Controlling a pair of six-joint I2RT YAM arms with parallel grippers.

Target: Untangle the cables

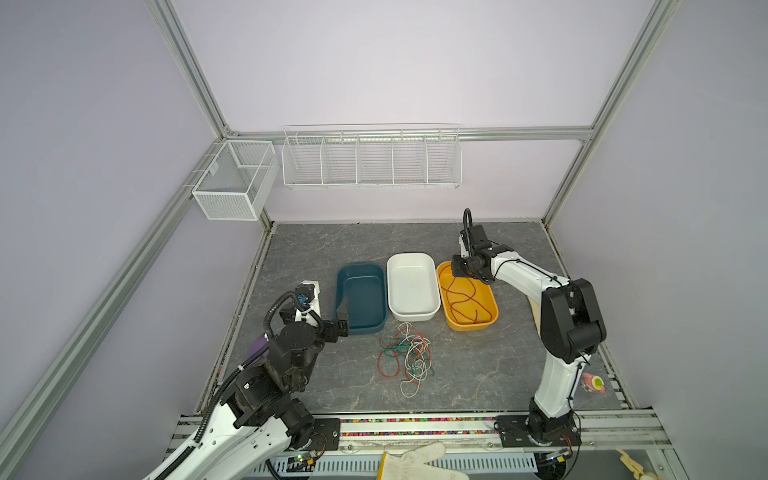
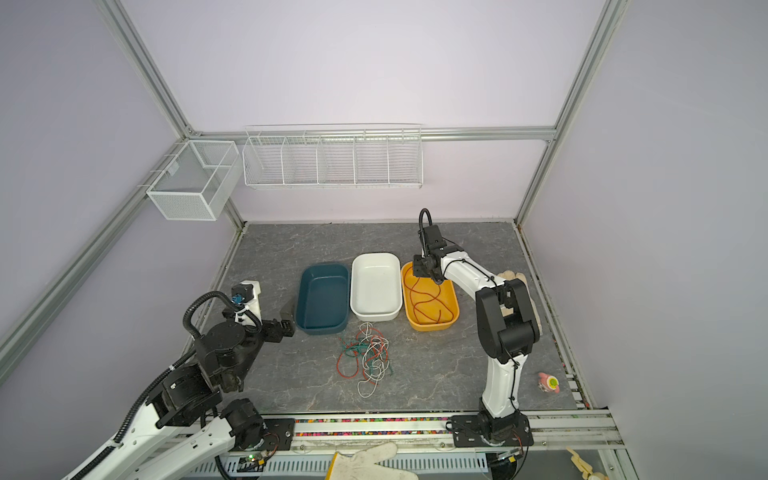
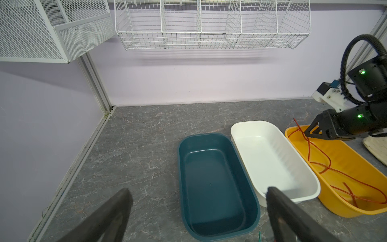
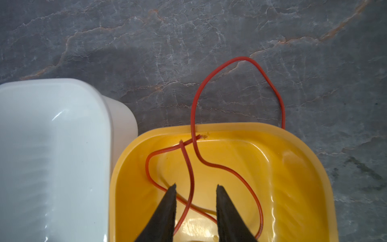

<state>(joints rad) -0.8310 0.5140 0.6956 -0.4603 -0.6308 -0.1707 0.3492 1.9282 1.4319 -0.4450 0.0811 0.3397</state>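
Cable (image 4: 241, 57) in red is running between right gripper's (image 4: 195, 185) parted jaws inside yellow tray (image 4: 293, 178); left gripper (image 3: 198, 188) is gaping empty, tangle (image 1: 405, 355) lying at white tray's (image 1: 411, 286) six o'clock

Both top views look steeply down from high above the near edge onto the whole table (image 1: 478, 374). The left wrist view sits low at near left, facing the far wall (image 3: 209, 83) across the blue tray (image 3: 209, 178), white tray (image 3: 268, 159) and yellow tray (image 3: 343, 212). The right wrist view looks straight down, close, on the far ends of the last two.
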